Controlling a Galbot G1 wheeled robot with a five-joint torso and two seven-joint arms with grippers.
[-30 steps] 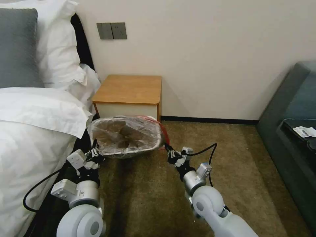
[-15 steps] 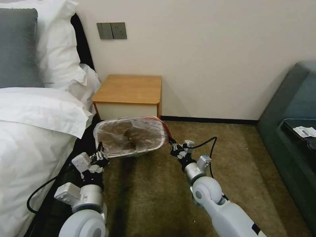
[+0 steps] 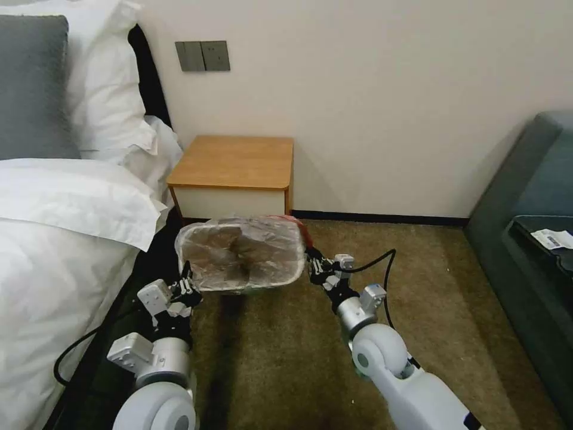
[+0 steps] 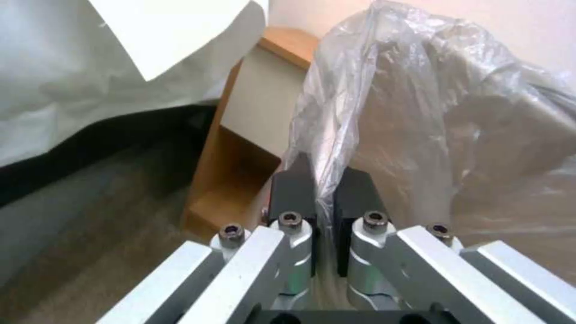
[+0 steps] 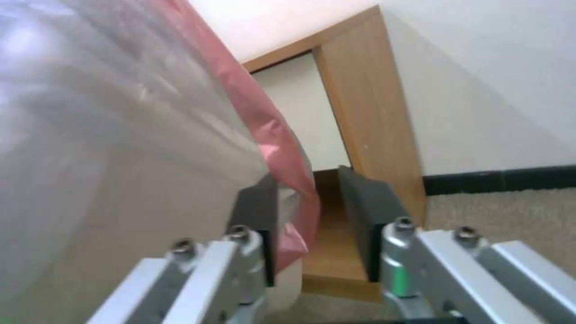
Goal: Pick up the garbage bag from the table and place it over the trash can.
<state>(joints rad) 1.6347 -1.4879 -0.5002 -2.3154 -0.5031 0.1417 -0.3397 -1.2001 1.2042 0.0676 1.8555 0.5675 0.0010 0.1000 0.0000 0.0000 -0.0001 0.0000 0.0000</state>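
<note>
The garbage bag [image 3: 242, 254], crinkled grey plastic with a red band [image 5: 264, 117], hangs spread between my two grippers just in front of the table [image 3: 236, 161]. My left gripper [image 3: 186, 285] is shut on the bag's near-left rim, with plastic pinched between its black pads [image 4: 293, 189]. My right gripper [image 3: 313, 266] is at the bag's right rim with its jaws apart; the red band lies between them against one finger. A pale boxy shape showing through the plastic looks like the trash can [image 3: 239, 290], under the bag.
The bed with white linen [image 3: 59, 239] runs close along the left arm. A dark sofa [image 3: 531, 239] stands at the right. The wall [image 3: 370, 89] rises behind the table. Open carpet [image 3: 286, 358] lies between the arms.
Both grippers have moved slightly right with the bag. The bag's mouth has drawn in to a tighter, boxier outline.
</note>
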